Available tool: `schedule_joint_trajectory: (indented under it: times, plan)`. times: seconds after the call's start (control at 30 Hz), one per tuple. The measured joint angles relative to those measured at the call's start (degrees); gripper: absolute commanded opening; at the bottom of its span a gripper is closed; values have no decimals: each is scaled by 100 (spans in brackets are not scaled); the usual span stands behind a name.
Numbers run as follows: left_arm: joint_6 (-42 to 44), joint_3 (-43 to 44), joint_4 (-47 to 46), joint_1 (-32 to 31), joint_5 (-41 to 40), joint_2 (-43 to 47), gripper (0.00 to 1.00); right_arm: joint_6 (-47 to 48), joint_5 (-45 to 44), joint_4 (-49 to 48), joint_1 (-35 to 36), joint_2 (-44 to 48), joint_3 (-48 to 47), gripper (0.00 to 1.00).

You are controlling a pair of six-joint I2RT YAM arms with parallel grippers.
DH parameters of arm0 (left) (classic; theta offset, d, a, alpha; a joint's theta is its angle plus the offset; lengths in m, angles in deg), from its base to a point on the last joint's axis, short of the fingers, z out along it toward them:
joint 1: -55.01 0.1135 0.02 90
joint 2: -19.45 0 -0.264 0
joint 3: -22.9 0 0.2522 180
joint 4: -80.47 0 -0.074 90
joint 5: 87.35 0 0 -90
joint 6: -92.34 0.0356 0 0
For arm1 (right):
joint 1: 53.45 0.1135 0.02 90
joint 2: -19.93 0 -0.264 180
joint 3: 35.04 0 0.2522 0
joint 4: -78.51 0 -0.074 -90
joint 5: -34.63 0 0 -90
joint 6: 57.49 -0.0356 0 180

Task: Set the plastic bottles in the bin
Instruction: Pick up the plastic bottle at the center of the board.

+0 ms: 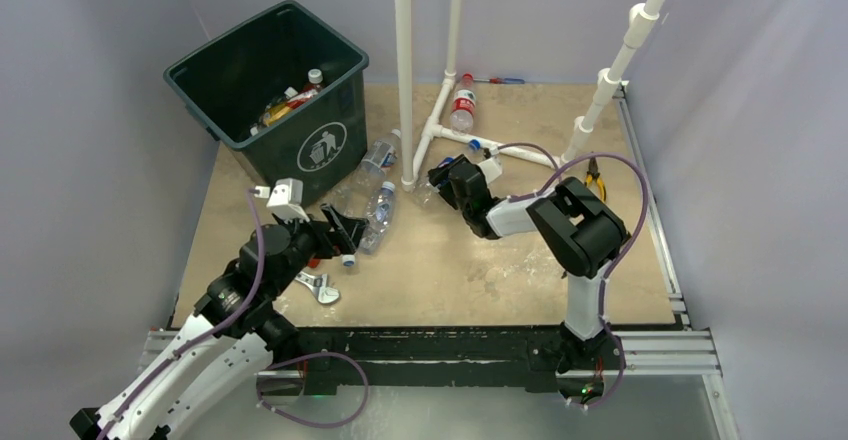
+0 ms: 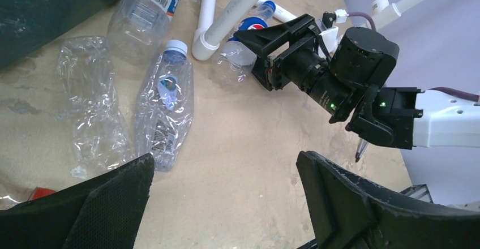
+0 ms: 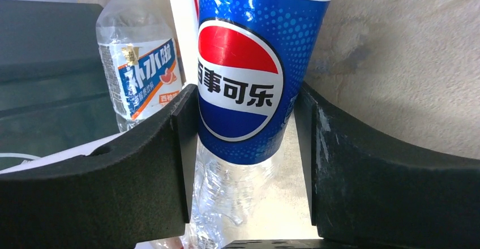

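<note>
My right gripper point(image 3: 246, 96) is shut on a plastic bottle with a blue Pepsi label point(image 3: 249, 73); both pads press the label. That bottle point(image 2: 235, 56) lies on the table beside the white pipe foot, with the right gripper point(image 1: 442, 175) low over it. My left gripper point(image 2: 226, 164) hangs open over bare table, nothing between its fingers. Just right of it lies a clear white-capped bottle point(image 2: 167, 102) and just behind the gripper a crushed clear one point(image 2: 93, 107). The dark green bin point(image 1: 270, 70) at the back left holds several bottles point(image 1: 295, 95). A red-labelled bottle point(image 1: 462, 105) lies at the back.
A white pipe frame point(image 1: 405, 70) rises mid-table, its foot right beside the right gripper. A labelled bottle point(image 3: 141, 73) lies beside the bin. A wrench point(image 1: 320, 288) lies near the left arm. Yellow-handled pliers point(image 1: 595, 180) sit at the right edge.
</note>
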Motion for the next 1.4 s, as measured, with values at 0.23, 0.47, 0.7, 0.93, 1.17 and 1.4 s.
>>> schedule_joint_trajectory:
  times: [0.23,0.47,0.7,0.93,1.17,1.4]
  plan:
    - [-184,-61,-4,0,2,-42,98,133,79,-361,13,63,245,47]
    - [-243,-142,-72,0,20,-275,98,1294,26,-374,533,2011,1759,47]
    - [-105,35,-280,0,33,-935,99,3254,1067,-424,1392,5556,3263,46]
    - [203,385,-1255,0,640,-1377,99,4376,2155,334,2116,8301,3654,45]
    - [308,516,-3093,0,2468,-1917,97,4824,2756,660,2146,8266,3762,44]
    - [181,745,-4271,0,3792,-2516,93,5007,3110,647,2164,7882,3762,43]
